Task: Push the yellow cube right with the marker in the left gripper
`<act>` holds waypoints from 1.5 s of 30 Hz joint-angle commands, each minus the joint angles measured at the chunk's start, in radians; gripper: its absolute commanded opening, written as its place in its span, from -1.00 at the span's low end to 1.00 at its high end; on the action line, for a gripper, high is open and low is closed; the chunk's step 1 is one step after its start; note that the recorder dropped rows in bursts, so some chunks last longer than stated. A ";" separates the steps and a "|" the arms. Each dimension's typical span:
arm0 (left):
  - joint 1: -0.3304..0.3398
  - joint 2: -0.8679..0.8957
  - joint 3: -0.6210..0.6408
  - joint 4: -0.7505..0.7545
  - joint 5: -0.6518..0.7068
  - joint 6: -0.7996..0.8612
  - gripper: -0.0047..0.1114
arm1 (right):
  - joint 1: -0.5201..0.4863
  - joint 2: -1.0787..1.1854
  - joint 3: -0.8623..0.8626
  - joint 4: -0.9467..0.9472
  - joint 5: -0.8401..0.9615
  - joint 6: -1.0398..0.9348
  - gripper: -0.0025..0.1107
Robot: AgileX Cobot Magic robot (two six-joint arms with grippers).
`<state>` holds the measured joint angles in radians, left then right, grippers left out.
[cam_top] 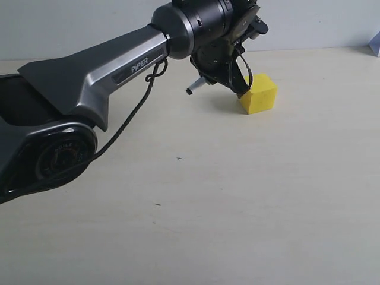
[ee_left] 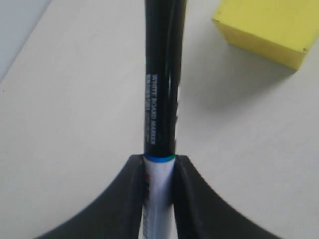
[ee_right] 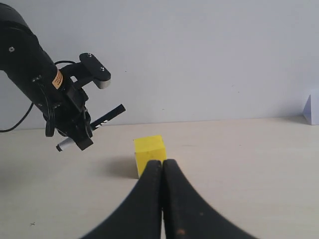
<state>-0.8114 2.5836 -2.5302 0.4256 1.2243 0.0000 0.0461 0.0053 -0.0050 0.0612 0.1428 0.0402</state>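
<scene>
The yellow cube [cam_top: 259,94] sits on the pale table towards the back. My left gripper [cam_top: 228,77] hangs just left of it, shut on the marker [cam_top: 196,86]. The marker's white end pokes out to the left, and its black cap sticks out past the fingers on the other side. In the left wrist view the jaws [ee_left: 159,159] pinch the white barrel, and the black cap of the marker [ee_left: 162,79] runs past the cube [ee_left: 269,30] with a gap between them. The right gripper [ee_right: 162,163] is shut and empty, with the cube [ee_right: 148,152] just beyond its tips and the marker [ee_right: 102,121] further off.
A loose black cable [cam_top: 127,122] droops from the left arm over the table. A small pale object [cam_top: 375,44] stands at the far right edge by the white wall. Bare tabletop [cam_top: 249,196] stretches to the right of the cube and in front of it.
</scene>
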 commanded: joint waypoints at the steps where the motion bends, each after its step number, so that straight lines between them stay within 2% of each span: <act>1: 0.028 -0.011 -0.007 -0.018 -0.003 -0.016 -0.92 | 0.001 -0.005 0.005 0.000 -0.008 -0.002 -0.96; 6: 0.069 0.007 -0.007 -0.182 -0.003 -0.014 -0.92 | 0.001 -0.005 0.005 0.000 -0.008 -0.002 -0.96; 8: 0.074 0.019 -0.007 -0.204 -0.003 -0.007 -0.92 | 0.001 -0.005 0.005 0.000 -0.008 -0.002 -0.96; 32: 0.033 0.075 -0.007 -0.115 -0.003 0.050 -0.92 | 0.001 -0.005 0.005 0.000 -0.008 -0.002 -0.96; 38: 0.031 0.075 -0.007 -0.039 -0.003 0.065 -0.92 | 0.001 -0.005 0.005 0.000 -0.008 -0.002 -0.96; 45: 0.031 0.073 -0.007 -0.063 -0.003 0.065 -0.92 | 0.001 -0.005 0.005 0.000 -0.008 -0.002 -0.96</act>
<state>-0.7763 2.6681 -2.5302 0.3732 1.2243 0.0646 0.0461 0.0053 -0.0050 0.0612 0.1428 0.0402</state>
